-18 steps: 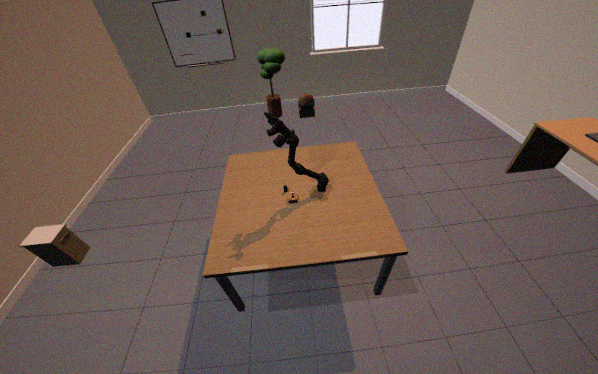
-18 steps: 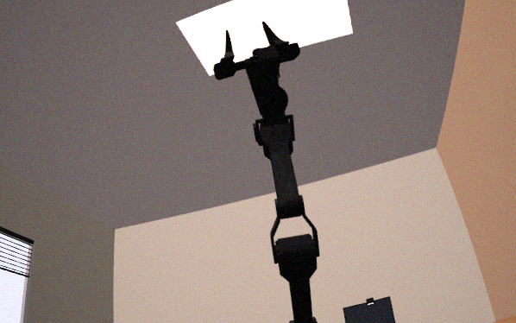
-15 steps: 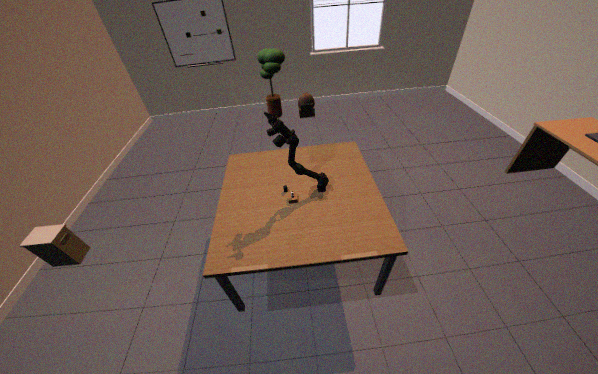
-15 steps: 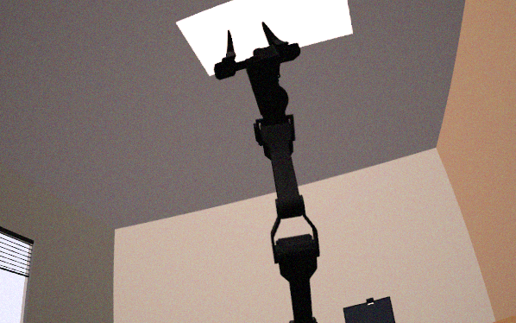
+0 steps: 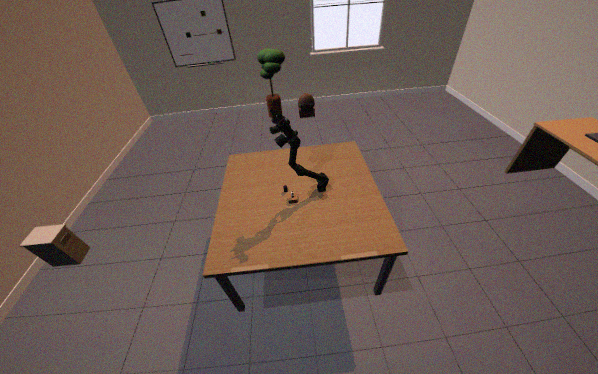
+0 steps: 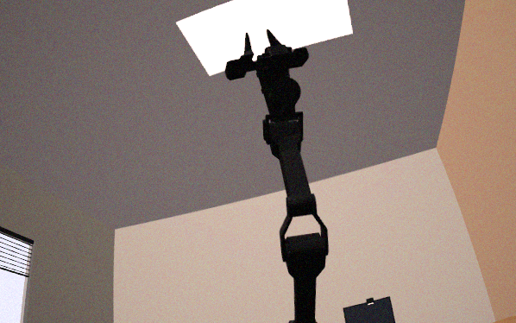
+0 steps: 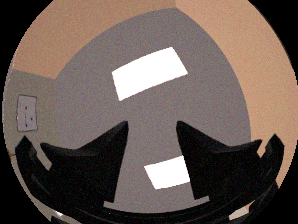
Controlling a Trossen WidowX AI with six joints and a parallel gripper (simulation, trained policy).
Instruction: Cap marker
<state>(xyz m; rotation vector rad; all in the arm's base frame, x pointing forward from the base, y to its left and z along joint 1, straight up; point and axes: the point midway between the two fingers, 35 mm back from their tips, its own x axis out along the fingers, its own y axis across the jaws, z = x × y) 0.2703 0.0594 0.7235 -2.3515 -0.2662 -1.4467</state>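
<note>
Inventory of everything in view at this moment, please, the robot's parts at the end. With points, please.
table (image 5: 350, 225): one, brown, mid-room
holder block (image 5: 293, 200): one, brownish, on the table
cap (image 5: 285, 188): one, dark, standing apart from the block
marker: slim upright in the block, too small to detail
potted plant (image 5: 271, 56): one, green, beyond the table
round-topped object (image 5: 306, 104): one, brown, beside the plant
desk (image 5: 565, 131): one, orange-brown, right
box (image 5: 45, 240): one, pale-topped, left
window (image 5: 347, 25): one, bright, far wall
arm (image 5: 293, 156) (image 6: 298, 173): one, black, raised
gripper (image 6: 258, 32) (image 7: 152, 122): one, black, open, pointing up
</note>
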